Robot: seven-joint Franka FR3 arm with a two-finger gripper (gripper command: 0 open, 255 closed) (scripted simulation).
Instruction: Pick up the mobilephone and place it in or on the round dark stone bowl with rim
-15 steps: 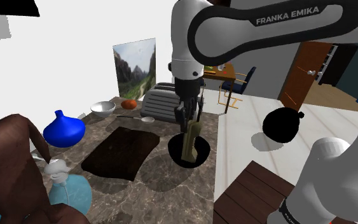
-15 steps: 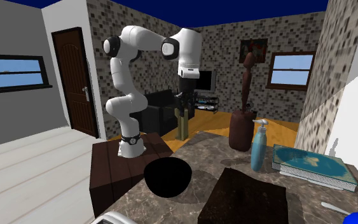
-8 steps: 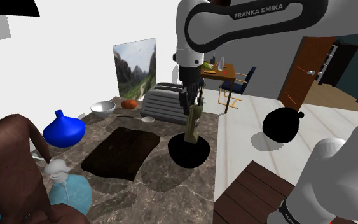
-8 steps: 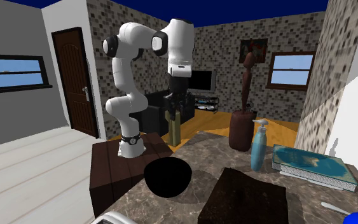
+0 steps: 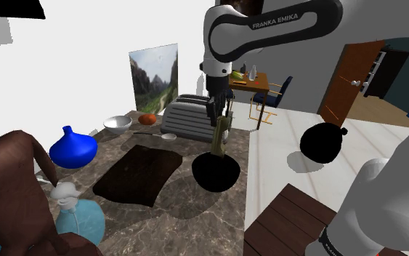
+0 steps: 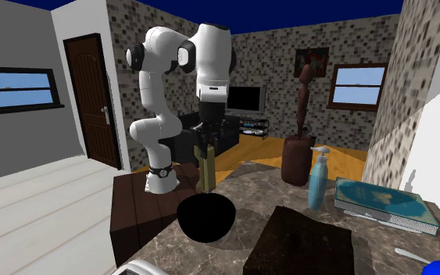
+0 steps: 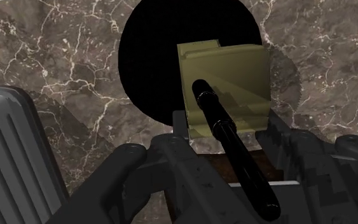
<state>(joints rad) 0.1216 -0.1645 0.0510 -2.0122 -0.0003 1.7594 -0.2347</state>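
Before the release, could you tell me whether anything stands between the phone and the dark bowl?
Nothing visible does. The olive phone, held upright in the gripper, hangs above the black bowl with only open air beneath it. The grey toaster stands off to the side on the marble counter.

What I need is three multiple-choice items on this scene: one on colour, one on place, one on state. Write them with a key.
1. The vase is: A red; B blue; C green.
2. The phone is: A over the bowl; B inside the bowl; C beside the vase.
3. The gripper is: A open; B shut on nothing; C shut on the phone.
Key: 1 B, its body shows blue. 2 A, it hangs above the rim, apart from it. 3 C, the phone hangs from it in the air.
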